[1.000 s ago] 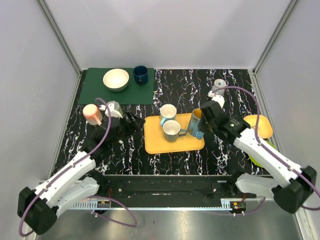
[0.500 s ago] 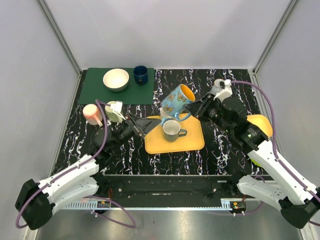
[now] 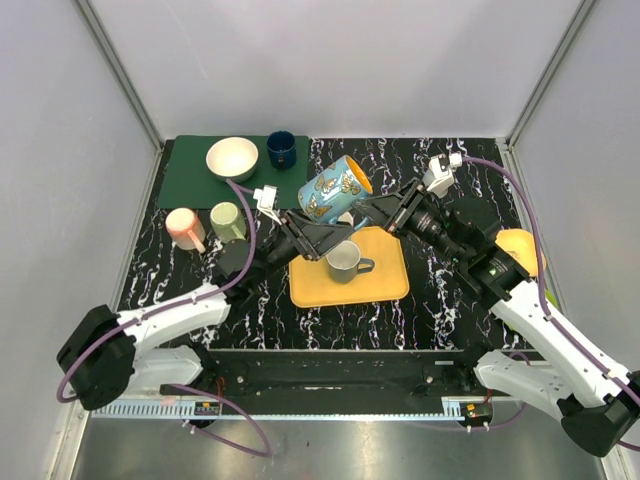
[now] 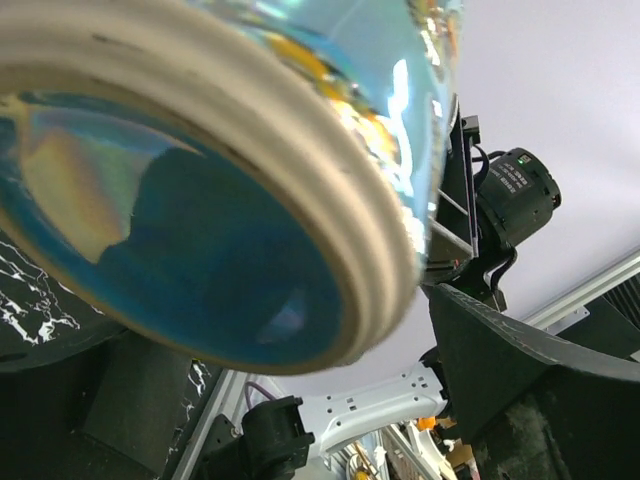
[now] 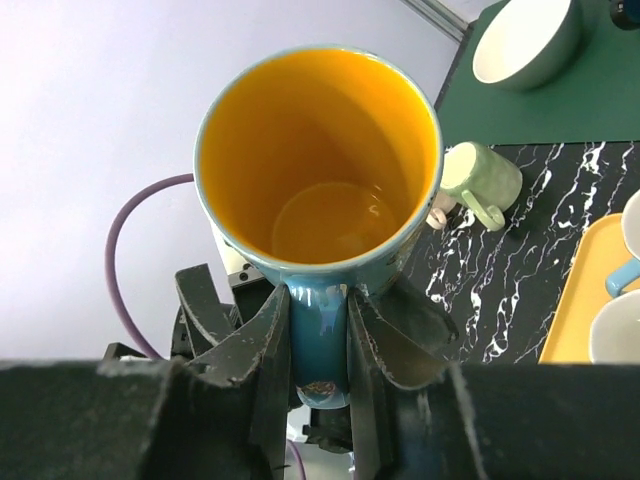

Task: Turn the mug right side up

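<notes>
The blue butterfly mug [image 3: 333, 190] with an orange inside hangs tilted in the air above the yellow tray [image 3: 385, 285], its mouth toward the right arm. My right gripper [image 3: 378, 212] is shut on its handle; in the right wrist view the handle [image 5: 320, 335] sits pinched between both fingers, under the open mouth [image 5: 320, 170]. My left gripper [image 3: 312, 236] is open just below the mug's base. In the left wrist view the base [image 4: 190, 210] fills the upper left, and the jaws stand wide apart beneath it.
A grey mug [image 3: 345, 262] stands on the tray; a second one is mostly hidden behind the held mug. A pink mug [image 3: 183, 226] and a green mug [image 3: 227, 220] stand left. A white bowl [image 3: 232, 158] and a dark blue cup [image 3: 281, 149] sit on the green mat [image 3: 190, 185]. A yellow plate [image 3: 525, 250] lies right.
My right gripper has lifted the blue mug off the tray's right edge, tilted it and carried it left. My left gripper has swung right and up beneath its base.
</notes>
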